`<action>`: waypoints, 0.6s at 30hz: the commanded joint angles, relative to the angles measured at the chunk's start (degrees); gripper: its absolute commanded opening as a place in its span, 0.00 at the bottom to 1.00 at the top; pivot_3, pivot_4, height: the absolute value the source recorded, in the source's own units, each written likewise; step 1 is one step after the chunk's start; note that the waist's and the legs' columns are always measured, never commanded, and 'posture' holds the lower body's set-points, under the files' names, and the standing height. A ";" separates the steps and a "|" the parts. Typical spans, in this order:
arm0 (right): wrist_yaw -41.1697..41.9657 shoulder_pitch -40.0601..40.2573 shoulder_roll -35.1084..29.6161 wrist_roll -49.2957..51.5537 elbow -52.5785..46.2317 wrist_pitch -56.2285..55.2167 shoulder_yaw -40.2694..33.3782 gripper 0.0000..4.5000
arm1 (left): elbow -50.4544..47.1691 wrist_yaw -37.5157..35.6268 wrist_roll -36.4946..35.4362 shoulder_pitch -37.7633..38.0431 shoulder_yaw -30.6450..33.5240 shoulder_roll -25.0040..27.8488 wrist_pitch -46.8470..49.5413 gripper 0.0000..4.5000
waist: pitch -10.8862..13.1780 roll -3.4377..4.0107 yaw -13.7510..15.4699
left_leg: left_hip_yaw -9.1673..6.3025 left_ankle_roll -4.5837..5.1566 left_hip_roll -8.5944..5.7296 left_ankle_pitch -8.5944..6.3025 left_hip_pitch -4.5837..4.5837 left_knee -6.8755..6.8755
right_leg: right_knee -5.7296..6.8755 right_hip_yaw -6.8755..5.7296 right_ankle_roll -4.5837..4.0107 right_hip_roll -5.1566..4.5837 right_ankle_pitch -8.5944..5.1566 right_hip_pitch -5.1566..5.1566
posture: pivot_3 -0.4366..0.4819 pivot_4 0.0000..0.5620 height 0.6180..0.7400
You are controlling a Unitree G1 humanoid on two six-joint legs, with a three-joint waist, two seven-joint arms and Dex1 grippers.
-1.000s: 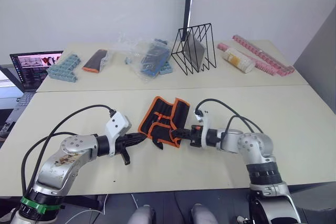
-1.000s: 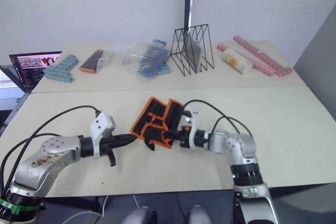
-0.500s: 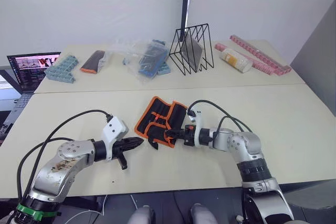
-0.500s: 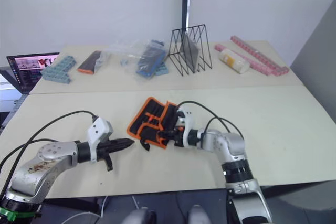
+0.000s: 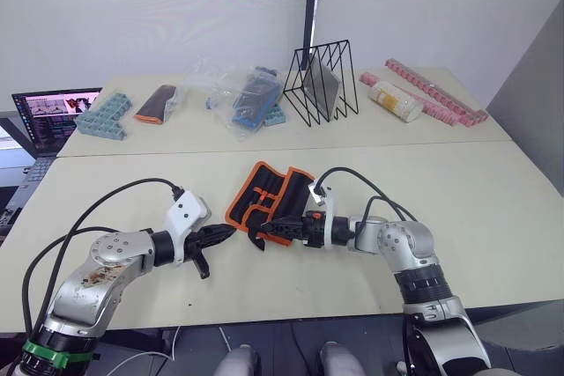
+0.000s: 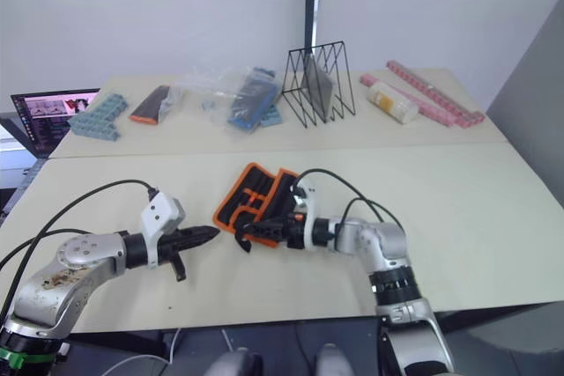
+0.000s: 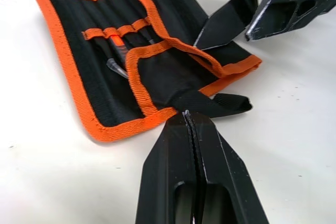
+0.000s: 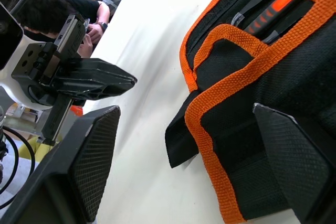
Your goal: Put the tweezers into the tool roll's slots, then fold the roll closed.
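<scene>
The tool roll (image 5: 275,195) lies mid-table, black with orange edging, its near flap folded over the slots (image 7: 113,51). Ends of the tweezers (image 7: 116,68) poke out under the orange stripe. A black strap (image 7: 210,103) trails from the near edge. My left gripper (image 5: 231,231) is shut and empty, its tip just short of the strap on the roll's near-left side. My right gripper (image 5: 270,232) stands open at the roll's near corner, one finger (image 7: 226,19) resting over the folded flap, gripping nothing.
On the far table stand a black wire rack (image 5: 324,81), a clear plastic bag (image 5: 240,96), blue blocks (image 5: 102,114), a dark pouch with an orange end (image 5: 159,101), a pale cylinder (image 5: 398,100) and pink strips (image 5: 438,92). A laptop (image 5: 51,107) sits at far left.
My right gripper has opened from shut at the roll's near corner and let go of the flap. The left gripper has edged away from the roll.
</scene>
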 commanded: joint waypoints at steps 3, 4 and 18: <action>-1.88 0.43 0.07 0.13 2.45 0.98 -3.50 0.79 | 0.02 -0.50 0.23 -0.61 1.77 0.97 -1.45 0.00 | 0.00 0.00 0.11 | 0.00 0.00 -0.02 0.00 0.01 0.00 | 0.00 0.01 0.00 -0.02 0.00 0.01 | 0.48 0.27 1.00; -1.94 0.52 0.03 0.18 2.37 1.02 -3.76 0.71 | 0.11 -0.53 0.22 -0.62 1.77 1.00 -1.46 0.00 | 0.00 0.00 0.15 | 0.00 0.00 -0.02 0.00 0.01 0.00 | 0.01 0.00 0.00 -0.03 0.00 0.00 | 0.48 0.27 1.00; 0.79 -0.87 -1.27 -5.91 -0.99 -12.63 -0.95 0.02 | 2.46 -0.15 1.31 -1.07 2.44 0.90 -3.79 0.00 | 0.01 0.01 0.07 | 0.00 0.00 -0.04 0.00 -0.11 -0.01 | -0.02 0.00 0.00 -0.04 0.00 -0.10 | 0.48 0.27 1.00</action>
